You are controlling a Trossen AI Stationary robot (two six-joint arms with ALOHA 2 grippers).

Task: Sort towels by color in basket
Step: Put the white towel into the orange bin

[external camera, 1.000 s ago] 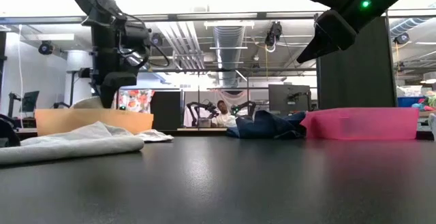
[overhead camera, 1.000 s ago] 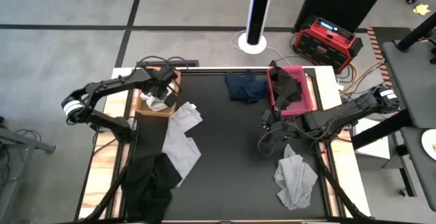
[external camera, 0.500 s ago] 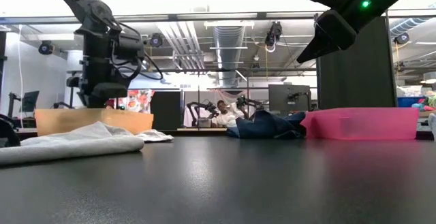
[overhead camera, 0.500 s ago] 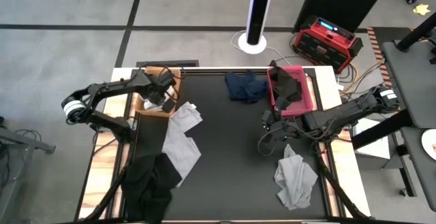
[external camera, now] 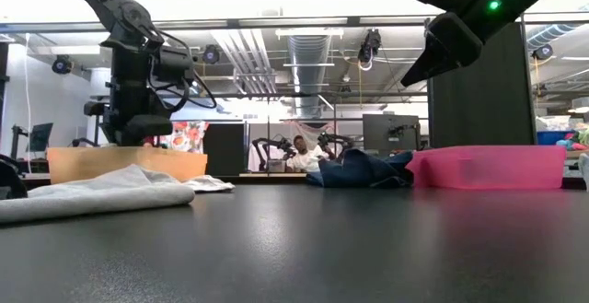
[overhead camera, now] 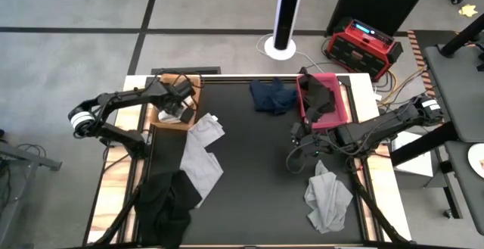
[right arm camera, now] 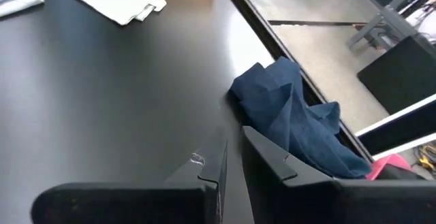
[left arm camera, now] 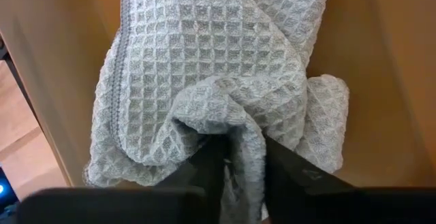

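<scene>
High view: I am seeing the left gripper [overhead camera: 180,106] hanging over the tan basket [overhead camera: 162,118] at about 10 o'clock on the black table [overhead camera: 257,173]. A white towel [overhead camera: 206,129] is lying just beside that basket toward centre, a light grey towel [overhead camera: 198,163] is spreading out at 8 o'clock, and a black towel [overhead camera: 168,202] is bunching at 7 o'clock. A navy towel [overhead camera: 273,96] is sitting at 12 o'clock, touching the pink basket [overhead camera: 305,111] at 1 o'clock, which is holding a dark cloth [overhead camera: 321,96]. A second grey towel [overhead camera: 327,196] is lying at 5 o'clock. The right gripper [overhead camera: 296,135] is hovering at 3 o'clock.

Low view: the left gripper [external camera: 126,130] is dipping behind the tan basket's [external camera: 124,163] wall; the right gripper [external camera: 431,59] is hanging high above the pink basket [external camera: 488,167]. A person is sitting in the room far behind.

Left wrist view: the fingers [left arm camera: 204,166] are standing slightly parted, pinching a fold of a pale waffle-weave towel [left arm camera: 204,74] lying inside the basket.

Right wrist view: the fingers [right arm camera: 262,149] are nearly closed on nothing, above the bare table [right arm camera: 102,88], with the navy towel [right arm camera: 293,118] ahead.
</scene>
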